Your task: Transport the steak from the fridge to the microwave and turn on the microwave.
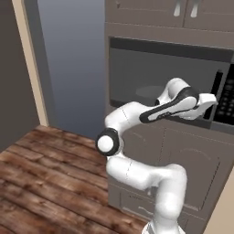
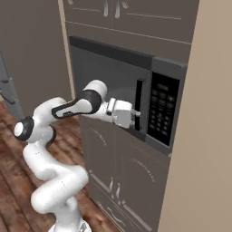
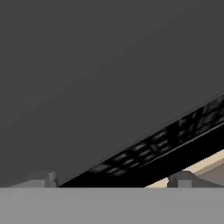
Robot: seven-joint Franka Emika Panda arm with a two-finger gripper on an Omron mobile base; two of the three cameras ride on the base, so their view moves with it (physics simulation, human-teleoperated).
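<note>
Our arm (image 2: 68,108) reaches level across the kitchen and puts our gripper (image 2: 136,118) at the microwave (image 1: 160,77), the wide dark grey oven built in beneath the upper cabinets (image 2: 131,18). Its windowed door (image 2: 106,84) is closed. In the right base view the fingertips sit right at the door's dark vertical handle (image 2: 139,106), at the door's lower right corner; whether they touch it we cannot tell. The black keypad (image 2: 162,112) lies just beyond the fingers, on the far side of that handle. In the left base view the hand (image 1: 205,101) ends at the same spot, in front of the handle (image 1: 216,93) and just short of the keypad (image 1: 227,98).

Our fingers are spread wide and released, with nothing between them. In the hand view the two fingertips (image 3: 187,178) stand far apart at the bottom, and the grey door face (image 3: 100,74) spans the space ahead of them, very close. A slanting strip of the keypad (image 3: 148,151) runs past the right-hand fingertip, with a pale edge (image 3: 205,165) beyond it.

Through the door window in the left base view, a pale round turntable (image 1: 148,91) shows faintly, on the far side of the fingers. The steak cannot be made out on it through the dark glass.

Lower cabinets (image 2: 122,167) stand below our fingers, and a wooden floor (image 1: 41,183) spreads behind the arm.
</note>
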